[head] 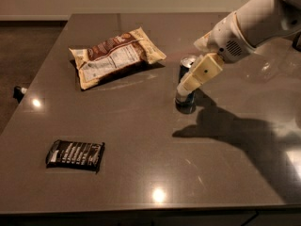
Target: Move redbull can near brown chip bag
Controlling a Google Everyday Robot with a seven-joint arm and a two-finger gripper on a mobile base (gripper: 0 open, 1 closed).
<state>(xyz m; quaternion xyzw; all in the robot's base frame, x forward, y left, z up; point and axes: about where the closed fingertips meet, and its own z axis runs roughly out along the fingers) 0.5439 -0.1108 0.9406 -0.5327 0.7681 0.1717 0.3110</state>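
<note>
Shows, nearest the front edge of the bench [141, 197], a small flat black packet [75, 154] lying face-up to the left, well apart from everything else and judged to play no part in the task. Shows further in, right of centre, the redbull can [186, 102] standing upright on the bench, silver top just visible and lower body showing below the hand [187, 84]. Places the hand right at the can's upper half, reaching in from the right on the white arm [254, 25] and partly covering the can from this side; the fingers are still apart around the can, not yet clamped on it. Suggests a slanting approach from above, near the can's top, presumably chosen to keep a tall, slim, easily tipped can steady during a grasp. Casts a broad shadow [225, 131] across the bench to the right of the can, pointing to an arm held low over the surface. Shows farthest back, to the left, the brown chip bag [115, 58] lying flat at a slant with the white nutrition panel facing up, well apart from the can. Leaves the can yet to be carried leftward and back toward the bag. Calls for a set-down just beside the bag's near right corner, short of the crinkled edge, to avoid a lean or a topple.
</note>
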